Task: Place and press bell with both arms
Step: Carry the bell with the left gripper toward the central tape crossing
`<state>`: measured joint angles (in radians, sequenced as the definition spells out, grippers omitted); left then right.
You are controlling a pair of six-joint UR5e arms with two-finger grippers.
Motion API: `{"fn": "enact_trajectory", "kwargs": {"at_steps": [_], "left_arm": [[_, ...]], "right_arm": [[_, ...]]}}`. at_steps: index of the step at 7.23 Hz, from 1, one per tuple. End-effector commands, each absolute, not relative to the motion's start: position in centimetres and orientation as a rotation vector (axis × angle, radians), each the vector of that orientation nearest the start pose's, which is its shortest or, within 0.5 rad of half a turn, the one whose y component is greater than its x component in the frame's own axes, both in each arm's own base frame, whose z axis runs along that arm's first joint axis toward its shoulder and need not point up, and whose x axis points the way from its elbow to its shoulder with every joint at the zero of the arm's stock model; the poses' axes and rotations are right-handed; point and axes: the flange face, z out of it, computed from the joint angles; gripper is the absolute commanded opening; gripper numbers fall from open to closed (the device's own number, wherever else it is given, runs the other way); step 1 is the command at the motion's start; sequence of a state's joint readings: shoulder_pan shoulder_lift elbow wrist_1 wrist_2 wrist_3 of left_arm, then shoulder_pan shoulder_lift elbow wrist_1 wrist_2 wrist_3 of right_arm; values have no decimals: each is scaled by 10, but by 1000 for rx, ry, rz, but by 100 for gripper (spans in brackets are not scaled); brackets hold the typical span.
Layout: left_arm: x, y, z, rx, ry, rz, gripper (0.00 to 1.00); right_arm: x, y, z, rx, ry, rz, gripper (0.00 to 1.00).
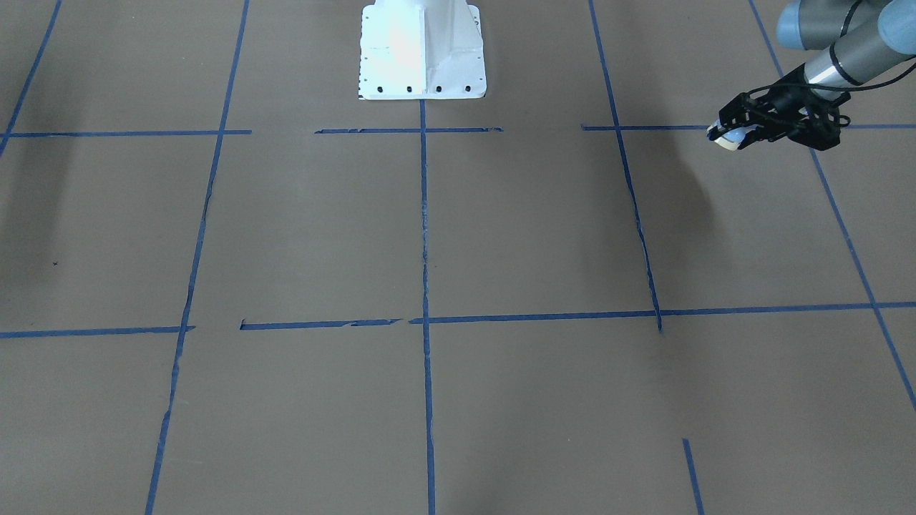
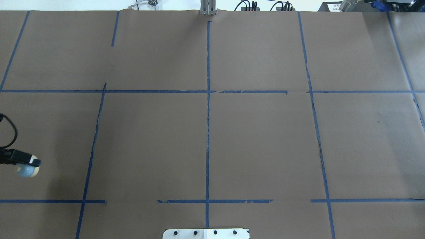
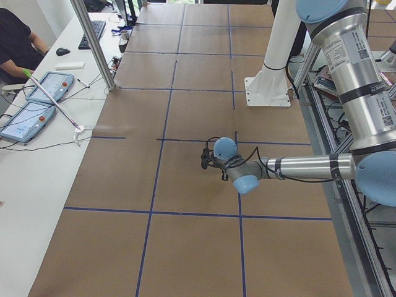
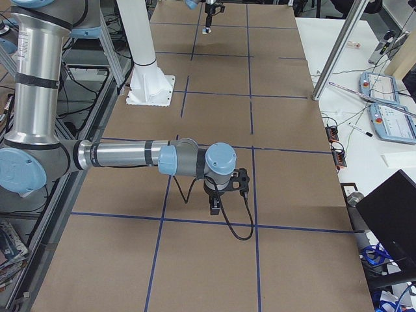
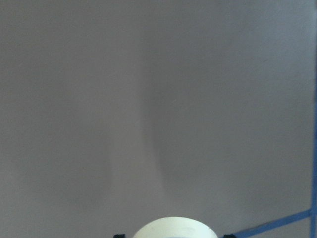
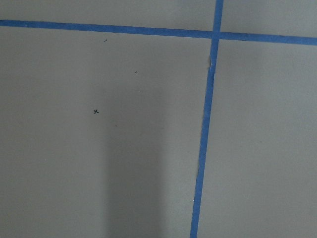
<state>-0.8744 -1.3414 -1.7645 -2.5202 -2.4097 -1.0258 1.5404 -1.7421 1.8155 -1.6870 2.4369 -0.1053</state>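
Bell [image 1: 724, 140] sits clamped between the left gripper's [image 1: 731, 134] fingers, out at the left end of the worktop [image 1: 501, 236], near a blue tape line [image 1: 644, 128]. Right gripper [image 4: 214, 203] hangs over the opposite end. Can't tell whether its fingers are released or clenched.

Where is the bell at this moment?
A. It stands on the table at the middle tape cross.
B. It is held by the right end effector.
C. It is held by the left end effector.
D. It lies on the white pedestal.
C: in the front-facing view the bell sits clamped between the fingers of the left end effector, and the overhead view shows the same grasp at its left edge.
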Motion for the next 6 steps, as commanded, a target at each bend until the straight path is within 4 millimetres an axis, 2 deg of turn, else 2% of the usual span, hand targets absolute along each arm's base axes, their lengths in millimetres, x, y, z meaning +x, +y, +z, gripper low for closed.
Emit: {"fn": "enact_trajectory", "kwargs": {"at_steps": [1,2,3,4,5,6], "left_arm": [[283,-428,454,-43,1173,51,6],[333,-461,395,-80,1140,51,6],[383,-476,342,-107,1053,32,6],[410,-492,285,-101,979,-1,6],[428,-504,258,-108,963,-1,6],[467,-538,227,-112,952,-1,6]], "right_arm": [[44,-420,621,24,-869,-124,100],[45,-422,628,43,-872,-129,100],[45,-423,624,59,-873,-136,100],[45,-421,631,47,-875,-132,100],[45,-421,635,41,-874,-127,100],[45,-423,630,53,-872,-132,100]]}}
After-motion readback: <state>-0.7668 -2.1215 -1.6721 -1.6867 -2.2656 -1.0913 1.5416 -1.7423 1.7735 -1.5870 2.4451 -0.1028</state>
